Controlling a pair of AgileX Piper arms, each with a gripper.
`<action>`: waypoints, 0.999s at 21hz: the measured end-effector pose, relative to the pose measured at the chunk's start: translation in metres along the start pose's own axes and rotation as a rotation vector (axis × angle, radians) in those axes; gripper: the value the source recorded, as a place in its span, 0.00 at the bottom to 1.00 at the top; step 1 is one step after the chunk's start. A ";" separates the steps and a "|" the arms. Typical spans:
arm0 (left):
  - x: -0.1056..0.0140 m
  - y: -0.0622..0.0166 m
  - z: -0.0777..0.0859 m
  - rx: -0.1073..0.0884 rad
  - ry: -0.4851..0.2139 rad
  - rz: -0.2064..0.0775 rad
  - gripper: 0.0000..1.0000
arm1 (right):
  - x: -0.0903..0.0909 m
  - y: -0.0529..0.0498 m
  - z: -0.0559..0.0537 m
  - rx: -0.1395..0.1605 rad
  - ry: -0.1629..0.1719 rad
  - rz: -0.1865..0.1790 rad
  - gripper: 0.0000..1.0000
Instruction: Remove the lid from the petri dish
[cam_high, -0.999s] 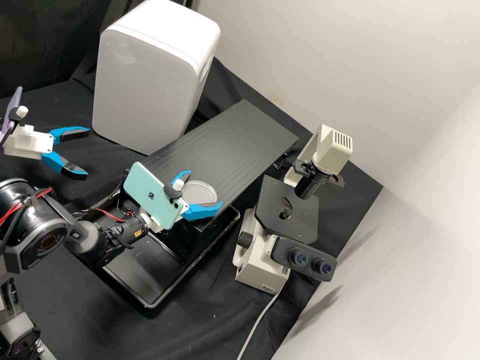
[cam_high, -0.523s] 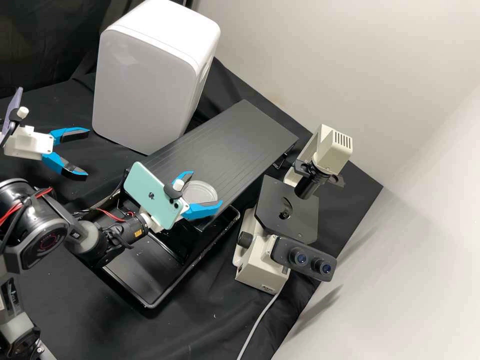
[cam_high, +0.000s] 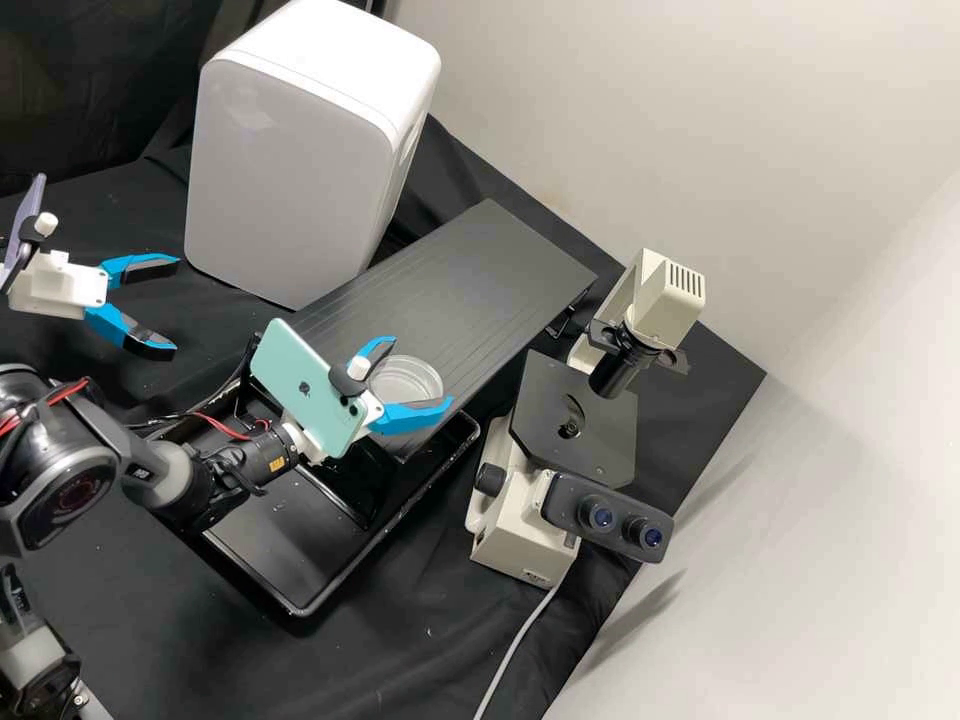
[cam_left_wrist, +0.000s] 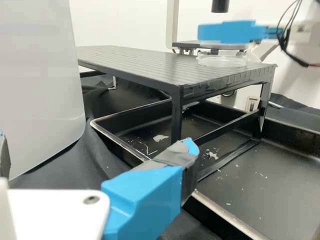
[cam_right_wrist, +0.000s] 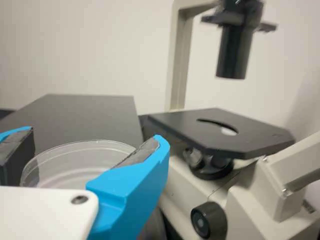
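The clear petri dish (cam_high: 402, 380) with its lid lifted off sits at the near corner of a black ribbed platform (cam_high: 450, 280). My right gripper (cam_high: 415, 375) holds the lid just above the dish, one blue finger on each side. In the right wrist view the lid (cam_right_wrist: 70, 160) lies between the fingers of the right gripper (cam_right_wrist: 92, 140). From the left wrist view the dish (cam_left_wrist: 222, 60) rests on the platform with a blue right finger (cam_left_wrist: 235, 31) just above it. My left gripper (cam_high: 170, 305) hangs open and empty, far left of the platform.
A white boxy appliance (cam_high: 300, 150) stands behind the platform. To the right is a microscope (cam_high: 570, 440), its stage close to the dish. A black tray (cam_high: 290, 560) lies under and in front of the platform.
My right gripper has risen slightly and edged toward the microscope, staying around the lid. The left arm has barely moved.
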 end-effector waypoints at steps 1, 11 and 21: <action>0.000 0.0001 0.000 -0.001 0.002 0.001 1.00 | -0.001 0.004 -0.003 -0.006 0.010 0.014 0.00; 0.000 0.0002 0.000 -0.002 0.004 0.001 1.00 | -0.007 0.017 -0.018 0.012 0.058 0.075 0.00; 0.000 0.0007 -0.003 -0.004 0.014 0.004 1.00 | -0.008 -0.002 -0.037 -0.027 0.115 0.019 0.00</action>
